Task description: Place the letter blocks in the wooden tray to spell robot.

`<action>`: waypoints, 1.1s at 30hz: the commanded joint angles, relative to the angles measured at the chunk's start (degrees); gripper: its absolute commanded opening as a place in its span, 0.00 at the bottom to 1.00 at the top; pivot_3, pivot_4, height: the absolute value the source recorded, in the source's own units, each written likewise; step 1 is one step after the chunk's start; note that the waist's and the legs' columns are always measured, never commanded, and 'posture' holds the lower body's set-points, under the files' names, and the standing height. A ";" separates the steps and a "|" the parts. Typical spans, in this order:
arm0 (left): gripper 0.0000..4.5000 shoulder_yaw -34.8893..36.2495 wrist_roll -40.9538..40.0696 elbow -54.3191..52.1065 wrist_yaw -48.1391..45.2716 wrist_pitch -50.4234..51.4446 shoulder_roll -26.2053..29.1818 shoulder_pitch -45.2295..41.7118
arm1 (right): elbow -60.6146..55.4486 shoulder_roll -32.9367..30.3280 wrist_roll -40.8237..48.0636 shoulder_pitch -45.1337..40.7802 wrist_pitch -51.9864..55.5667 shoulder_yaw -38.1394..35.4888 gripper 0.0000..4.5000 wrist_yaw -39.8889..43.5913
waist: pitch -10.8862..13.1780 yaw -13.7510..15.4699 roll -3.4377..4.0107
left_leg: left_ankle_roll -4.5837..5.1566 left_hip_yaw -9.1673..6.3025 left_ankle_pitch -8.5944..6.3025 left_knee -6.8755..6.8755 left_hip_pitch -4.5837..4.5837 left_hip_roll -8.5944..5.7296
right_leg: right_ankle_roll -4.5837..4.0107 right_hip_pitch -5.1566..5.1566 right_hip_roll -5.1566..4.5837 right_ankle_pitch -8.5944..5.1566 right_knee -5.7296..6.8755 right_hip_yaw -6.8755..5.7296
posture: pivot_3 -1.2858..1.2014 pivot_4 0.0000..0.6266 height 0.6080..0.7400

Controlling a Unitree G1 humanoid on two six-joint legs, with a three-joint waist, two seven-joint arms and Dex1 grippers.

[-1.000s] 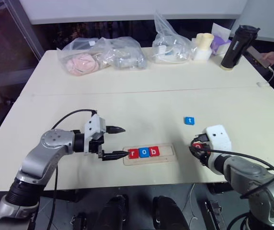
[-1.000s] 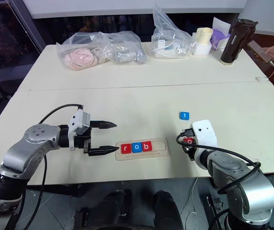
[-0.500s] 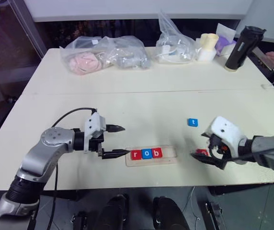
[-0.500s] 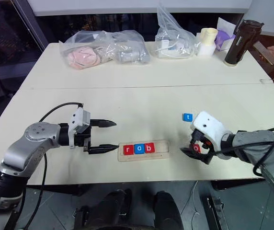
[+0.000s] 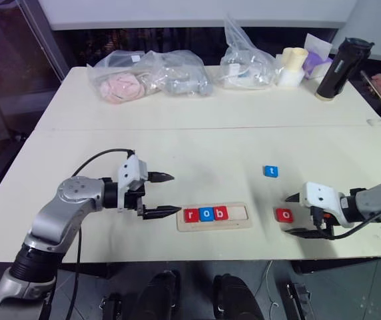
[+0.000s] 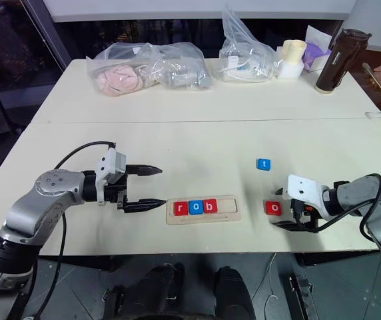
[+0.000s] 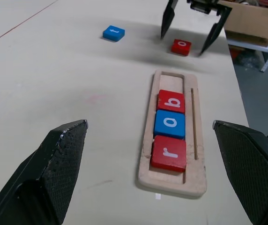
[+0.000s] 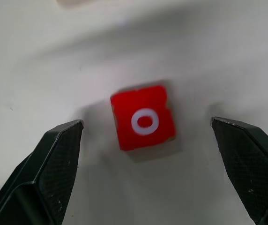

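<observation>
Nearest on the pale desk (image 5: pixel 197 143) lies the wooden tray (image 5: pixel 238 216), a narrow strip set left to right. Its slot holds three letter blocks side by side from the left end: a red r (image 5: pixel 190 215), a blue o (image 5: pixel 206 215) and a red b (image 5: pixel 220 213). The right part of the slot is bare wood.

Just left of the tray, the left hand (image 5: pixel 166 195) lies low over the desk and points right toward the tray's left end. Its two black fingers are spread wide with nothing between them; the nearer fingertip sits close to the tray's end, and whether it touches cannot be told.

Right of the tray, apart from it, a red o block (image 5: pixel 284 215) lies flat on the desk. The right hand (image 5: pixel 293 215) comes in from the right, its fingers parted wide, one on the near side and one on the far side of this block without touching it.

A little farther back, a blue t block (image 5: pixel 271 171) lies alone on the desk.

Along the far edge sit clear plastic bags (image 5: pixel 152 75), a pale cup (image 5: pixel 293 61) and a dark bottle (image 5: pixel 342 69).
</observation>
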 commanded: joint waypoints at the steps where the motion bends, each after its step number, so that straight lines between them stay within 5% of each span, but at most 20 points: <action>1: 1.00 1.57 -0.71 -2.25 0.30 -0.40 0.56 0.32 | 1.46 0.81 -1.14 -1.07 -1.67 -0.02 0.99 0.68 | 0.00 0.02 0.00 | -0.02 0.00 -0.01 0.01 0.01 0.00 | 0.00 0.00 0.00 0.00 0.02 0.00 | 0.52 0.24 0.98; 4: 1.00 1.62 -0.74 -2.57 0.49 -0.33 0.64 0.60 | 3.05 1.90 -1.95 -1.40 -2.20 0.50 0.99 0.81 | -0.01 0.00 -0.01 | -0.05 0.00 -0.03 0.02 0.04 0.00 | -0.01 0.03 0.00 0.00 0.04 0.00 | 0.52 0.24 0.98; 6: 1.00 1.63 -0.72 -2.63 0.59 -0.26 0.67 0.58 | 3.03 2.38 -2.02 -1.60 -1.84 0.52 0.88 1.05 | -0.02 -0.09 -0.02 | -0.06 0.00 -0.03 0.02 0.07 0.00 | -0.01 0.05 0.00 0.00 0.04 0.00 | 0.52 0.24 0.98; 12: 1.00 1.60 -0.85 -2.65 0.69 -0.23 0.78 0.61 | -1.01 2.80 -1.20 -1.52 -0.30 -0.35 0.25 1.71 | -0.02 -0.05 -0.02 | -0.07 0.00 -0.04 0.07 0.10 0.00 | -0.01 0.05 0.01 0.01 0.15 0.02 | 0.52 0.24 0.98; 33: 1.00 1.96 -1.12 -3.90 1.71 0.24 0.76 1.45 | -15.61 9.25 -2.04 -10.49 8.38 7.84 0.25 1.44 | -0.01 -0.04 0.01 | -0.05 0.00 -0.02 0.06 0.05 -0.03 | -0.01 -0.05 -0.02 0.00 0.20 0.05 | 0.52 0.24 0.98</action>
